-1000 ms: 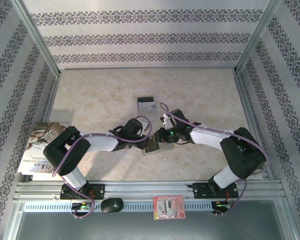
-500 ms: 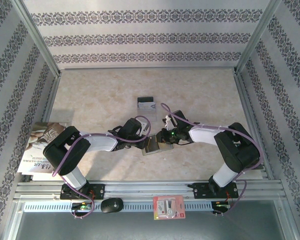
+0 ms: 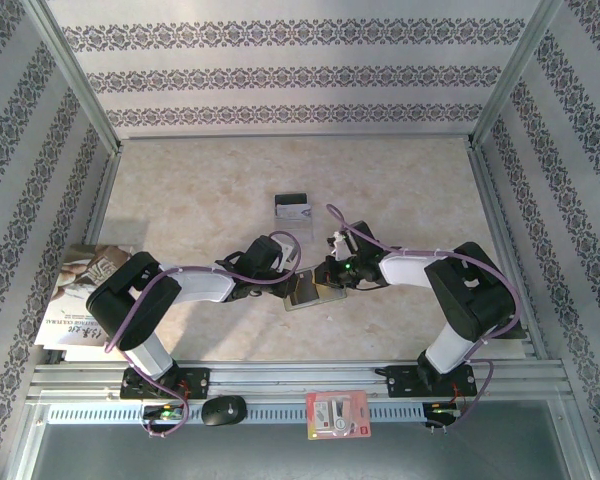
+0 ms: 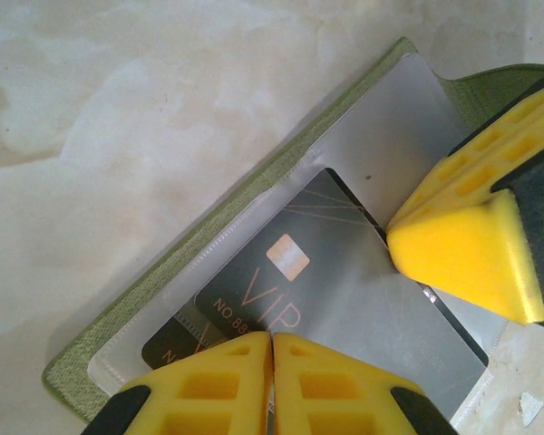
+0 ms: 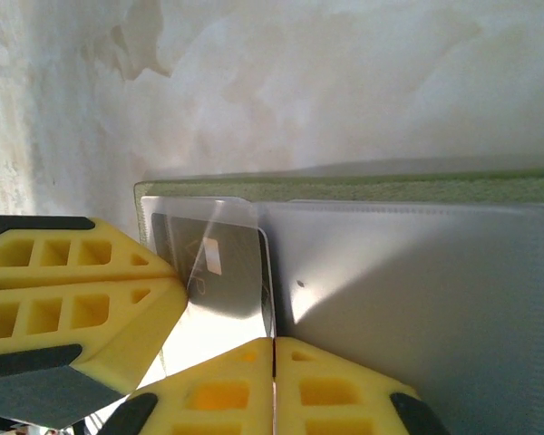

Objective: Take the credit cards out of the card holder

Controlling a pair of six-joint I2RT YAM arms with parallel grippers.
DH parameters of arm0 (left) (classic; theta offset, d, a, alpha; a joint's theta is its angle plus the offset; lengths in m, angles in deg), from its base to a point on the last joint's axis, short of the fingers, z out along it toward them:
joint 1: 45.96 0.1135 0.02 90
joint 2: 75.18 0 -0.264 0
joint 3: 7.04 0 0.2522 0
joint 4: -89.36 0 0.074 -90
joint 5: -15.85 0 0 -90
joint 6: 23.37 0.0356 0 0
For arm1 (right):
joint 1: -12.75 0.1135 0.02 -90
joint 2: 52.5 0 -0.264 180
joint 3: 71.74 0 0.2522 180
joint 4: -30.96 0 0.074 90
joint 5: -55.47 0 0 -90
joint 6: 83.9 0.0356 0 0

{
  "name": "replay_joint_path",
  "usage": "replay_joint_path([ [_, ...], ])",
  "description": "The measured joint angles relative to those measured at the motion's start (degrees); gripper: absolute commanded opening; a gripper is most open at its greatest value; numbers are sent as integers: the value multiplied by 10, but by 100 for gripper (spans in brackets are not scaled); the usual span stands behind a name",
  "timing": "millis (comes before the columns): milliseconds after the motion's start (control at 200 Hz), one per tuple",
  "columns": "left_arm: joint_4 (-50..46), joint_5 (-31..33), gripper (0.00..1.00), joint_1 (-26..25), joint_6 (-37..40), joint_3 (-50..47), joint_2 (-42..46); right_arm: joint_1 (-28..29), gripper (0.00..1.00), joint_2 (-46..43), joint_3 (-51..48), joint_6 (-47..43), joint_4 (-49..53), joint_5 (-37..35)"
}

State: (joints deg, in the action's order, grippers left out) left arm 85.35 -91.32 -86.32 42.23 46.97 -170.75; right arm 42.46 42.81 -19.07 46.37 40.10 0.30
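Left wrist: left gripper [image 4: 270, 337] together atop credit card [image 4: 317, 272] in card holder [image 4: 372, 136]; right gripper [image 5: 274, 343] together.

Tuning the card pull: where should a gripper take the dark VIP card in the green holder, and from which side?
On the VIP card, probably the edge facing the bare half of the card holder: it lies flat, that edge looks free, and the rest sits under the clear pocket. Come low from the bare half, pulling toward it.

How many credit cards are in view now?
2: a VIP card in the card holder, another card's edge beneath it. More may be hidden.
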Motion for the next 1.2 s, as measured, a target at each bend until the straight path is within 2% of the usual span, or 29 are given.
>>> replay_joint_path([
  [345,6,-7,6,4,0,-3,0,-3,0,-23,-29,10,-35,-9],
  [455,8,-7,3,4,0,-4,0,-7,0,-37,-40,14,-33,-25],
  [695,13,-11,2,7,0,-7,0,-11,0,-59,-52,14,-17,-48],
  [784,14,-13,3,7,0,-7,0,-11,14,-59,-52,12,-17,-39],
  [844,15,-13,4,7,0,-8,0,-11,18,-59,-52,3,-18,-30],
  [1199,19,-13,4,7,0,-9,0,-11,14,-41,-33,-6,-17,-7],
])
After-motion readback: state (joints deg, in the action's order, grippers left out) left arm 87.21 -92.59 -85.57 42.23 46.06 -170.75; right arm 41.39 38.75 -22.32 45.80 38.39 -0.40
